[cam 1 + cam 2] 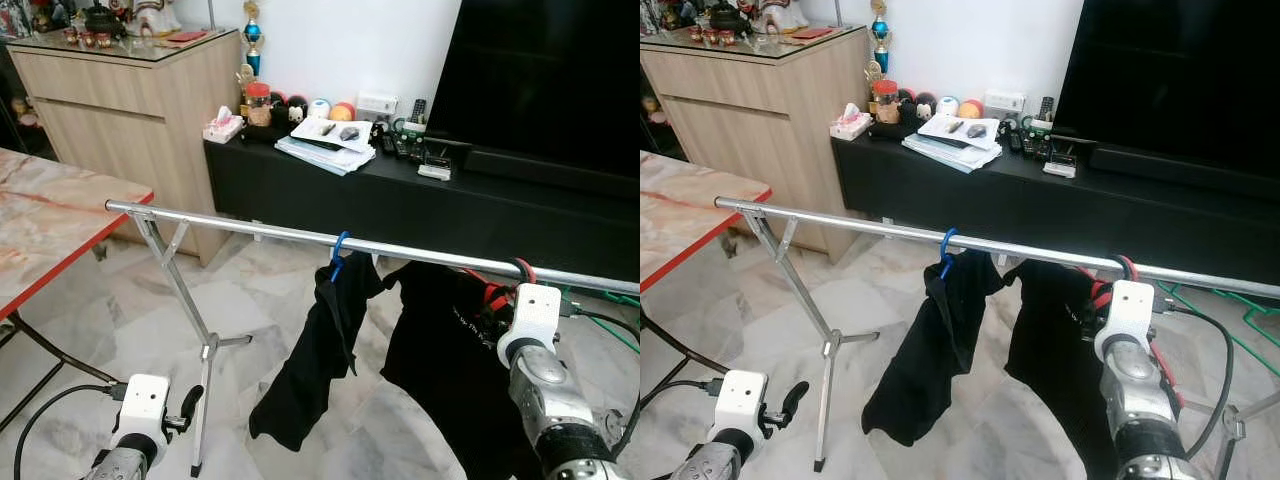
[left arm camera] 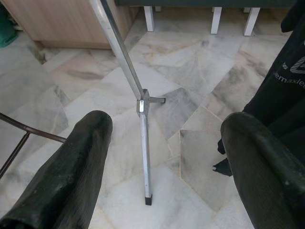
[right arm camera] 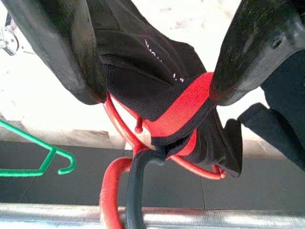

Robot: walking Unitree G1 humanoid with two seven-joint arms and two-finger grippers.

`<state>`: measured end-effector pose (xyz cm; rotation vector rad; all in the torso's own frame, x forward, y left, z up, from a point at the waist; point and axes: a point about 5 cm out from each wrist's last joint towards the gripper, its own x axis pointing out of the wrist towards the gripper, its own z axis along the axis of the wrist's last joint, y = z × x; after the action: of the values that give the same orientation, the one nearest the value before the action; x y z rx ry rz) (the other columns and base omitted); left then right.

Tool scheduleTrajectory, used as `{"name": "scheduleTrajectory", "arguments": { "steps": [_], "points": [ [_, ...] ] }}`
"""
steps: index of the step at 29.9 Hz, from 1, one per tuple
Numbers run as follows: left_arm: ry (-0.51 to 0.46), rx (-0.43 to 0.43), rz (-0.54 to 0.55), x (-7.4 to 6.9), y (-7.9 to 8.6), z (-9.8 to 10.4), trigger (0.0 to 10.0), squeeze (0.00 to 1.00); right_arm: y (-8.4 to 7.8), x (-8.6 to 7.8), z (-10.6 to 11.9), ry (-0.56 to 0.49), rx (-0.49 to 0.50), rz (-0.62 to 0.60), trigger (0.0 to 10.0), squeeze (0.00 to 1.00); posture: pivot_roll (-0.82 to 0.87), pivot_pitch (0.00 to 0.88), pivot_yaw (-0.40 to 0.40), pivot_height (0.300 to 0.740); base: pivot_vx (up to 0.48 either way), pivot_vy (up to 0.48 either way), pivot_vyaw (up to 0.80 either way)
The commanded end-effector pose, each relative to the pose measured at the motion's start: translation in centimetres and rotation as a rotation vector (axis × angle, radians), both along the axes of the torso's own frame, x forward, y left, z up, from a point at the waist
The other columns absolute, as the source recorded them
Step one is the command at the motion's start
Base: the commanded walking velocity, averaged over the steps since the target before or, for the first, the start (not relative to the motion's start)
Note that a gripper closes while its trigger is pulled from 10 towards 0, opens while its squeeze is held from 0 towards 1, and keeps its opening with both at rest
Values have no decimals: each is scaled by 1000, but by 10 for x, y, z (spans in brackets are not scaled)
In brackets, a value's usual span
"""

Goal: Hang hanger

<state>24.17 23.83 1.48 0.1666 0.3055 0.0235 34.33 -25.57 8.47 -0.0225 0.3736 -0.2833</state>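
At the rail (image 1: 300,233), far right, the red hanger (image 3: 143,143) with its black shirt (image 1: 1050,330) is seen hooked over the bar, a black hook beside it. The right gripper (image 3: 157,90) is raised to the shirt's collar, its fingers (image 3: 57,52) spread either side of the red-trimmed neck and the hanger's shoulder; whether anything is actually pinched cannot be told, since a gap is seen between them.

Risk, as judged: if the gripper is pulled back with cloth snagged on a finger, the hook could be dragged off the rail, or the shirt tugged off its hanger. A sideways knock could also send it against the blue hanger (image 1: 340,250) nearby.

The right arm is held up and forward, wrist just under the rail. The left gripper (image 2: 157,157) is held low, wide open, empty, over the floor by the rack's leg (image 2: 143,143).
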Motion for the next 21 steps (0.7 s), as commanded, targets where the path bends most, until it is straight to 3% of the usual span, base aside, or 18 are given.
{"name": "scheduleTrajectory", "arguments": {
  "steps": [1,8,21],
  "points": [
    [13,16,-18,1,0,0,10000,0,-3,1,0,28,3,16,10000,0,143,0,-26,740,0,0,0],
    [13,15,-14,2,0,0,10000,0,-4,1,-3,78,10,84,10000,0,147,0,-23,740,0,0,0],
    [14,24,-13,3,2,1,10000,0,-34,6,22,43,-71,54,10000,0,149,0,-16,740,0,0,0]
  ]
}}
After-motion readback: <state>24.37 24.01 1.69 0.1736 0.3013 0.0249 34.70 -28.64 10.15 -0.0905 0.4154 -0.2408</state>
